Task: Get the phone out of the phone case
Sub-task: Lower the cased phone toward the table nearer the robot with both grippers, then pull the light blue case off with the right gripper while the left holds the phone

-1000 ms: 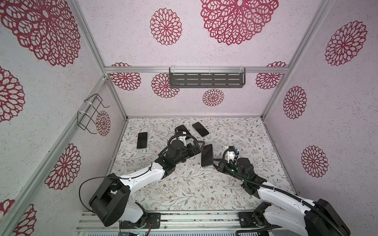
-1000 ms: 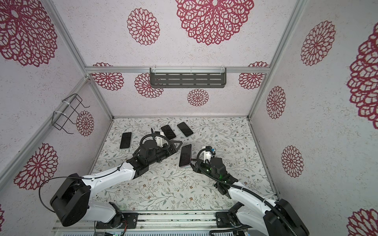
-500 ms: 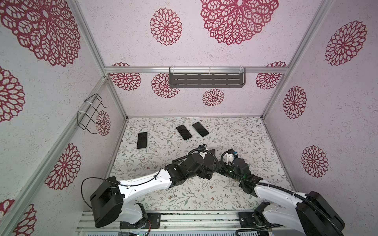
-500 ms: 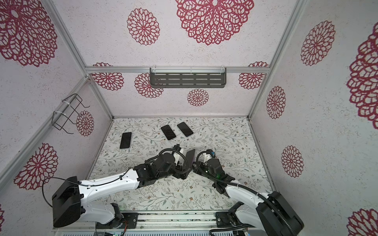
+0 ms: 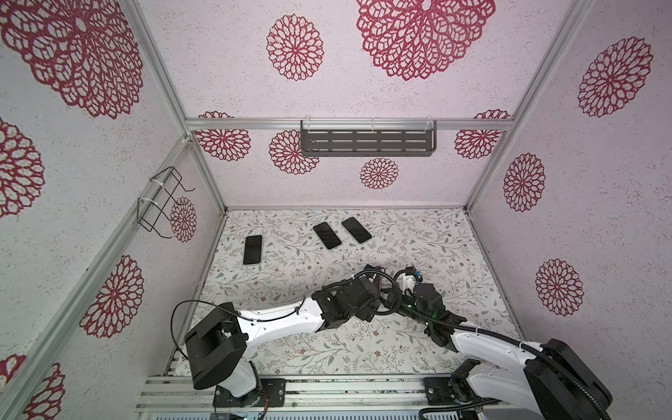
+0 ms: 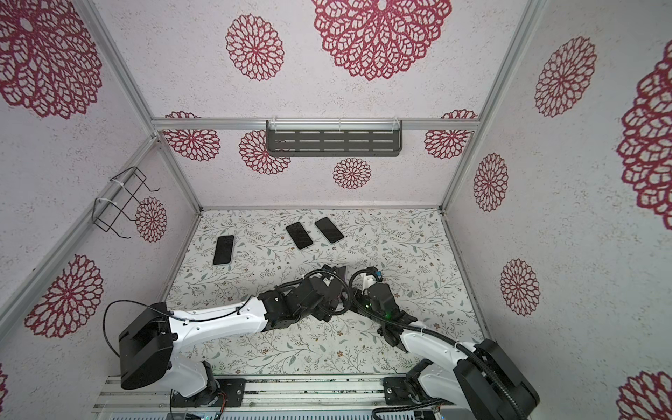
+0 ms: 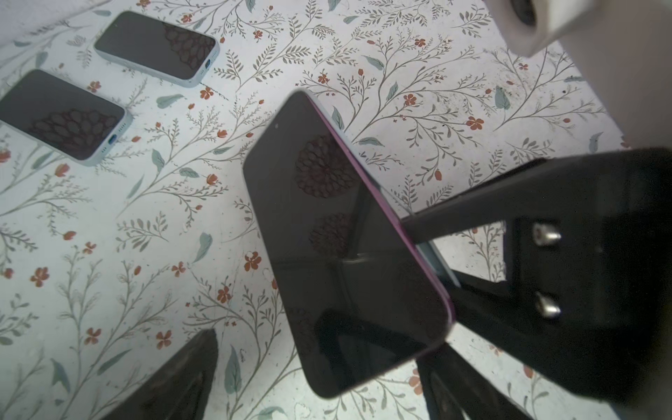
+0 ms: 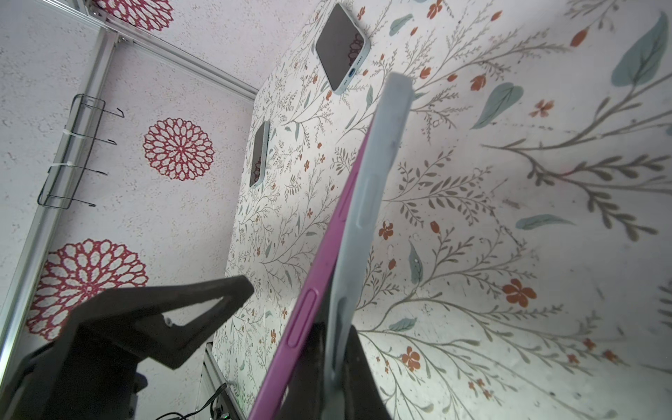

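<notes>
Right fingers (image 8: 363, 378) tight on pale phone case (image 8: 382, 163)

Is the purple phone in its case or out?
Half out: in the right wrist view the purple phone gapes away from the grey case near the camera, but they meet at the far end.

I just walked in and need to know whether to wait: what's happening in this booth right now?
The right gripper is shut on the pale phone case, holding it up off the table, with the purple phone partly peeled out along one edge. The left gripper is open, with its fingers on either side of the phone but not yet closed on it. Three other phones lie flat at the back of the table.
</notes>
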Motion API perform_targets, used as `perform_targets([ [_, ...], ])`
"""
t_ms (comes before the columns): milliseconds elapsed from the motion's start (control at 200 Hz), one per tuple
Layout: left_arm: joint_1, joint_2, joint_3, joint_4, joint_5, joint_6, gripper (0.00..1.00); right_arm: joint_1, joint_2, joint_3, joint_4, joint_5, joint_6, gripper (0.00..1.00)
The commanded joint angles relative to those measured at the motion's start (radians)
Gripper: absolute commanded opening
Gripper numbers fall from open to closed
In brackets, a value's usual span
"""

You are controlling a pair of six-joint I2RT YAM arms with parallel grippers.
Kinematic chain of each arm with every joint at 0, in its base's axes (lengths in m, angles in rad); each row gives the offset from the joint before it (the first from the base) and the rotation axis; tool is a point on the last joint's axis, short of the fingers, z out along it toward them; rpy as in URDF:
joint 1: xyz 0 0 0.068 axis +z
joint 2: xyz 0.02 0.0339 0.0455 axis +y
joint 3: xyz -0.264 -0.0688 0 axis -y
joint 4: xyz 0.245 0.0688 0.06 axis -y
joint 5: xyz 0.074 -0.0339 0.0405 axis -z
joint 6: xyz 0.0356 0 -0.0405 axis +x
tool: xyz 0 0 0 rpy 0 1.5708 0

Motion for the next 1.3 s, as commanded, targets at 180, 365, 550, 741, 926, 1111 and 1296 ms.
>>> perform_targets([
  [180, -0.030, 0.038, 0.020, 0.063, -0.110, 0.094, 0.75, 0.023, -0.008, -0.006, 0.134, -0.053, 0.029, 0.00],
  [365, -0.051, 0.045, -0.042, 0.227, -0.029, 0.143, 0.59, 0.032, 0.017, -0.006, 0.176, -0.075, 0.042, 0.00],
  [550, -0.059, 0.026, -0.073, 0.263, -0.006, 0.145, 0.28, 0.033, 0.000, -0.014, 0.172, -0.080, 0.053, 0.00],
  [741, -0.100, -0.056, -0.138, 0.263, -0.106, 0.118, 0.04, 0.033, -0.047, -0.029, 0.119, -0.058, 0.059, 0.00],
  [926, -0.166, -0.170, -0.178, 0.091, -0.344, 0.050, 0.00, 0.035, -0.066, -0.044, 0.012, -0.009, 0.071, 0.00],
  [1111, -0.222, -0.237, -0.218, -0.185, -0.513, -0.092, 0.00, 0.035, -0.070, -0.086, -0.034, 0.066, 0.089, 0.00],
  [1296, -0.231, -0.150, -0.195, -0.310, -0.569, -0.125, 0.00, 0.054, -0.033, -0.098, 0.040, 0.055, 0.110, 0.00],
])
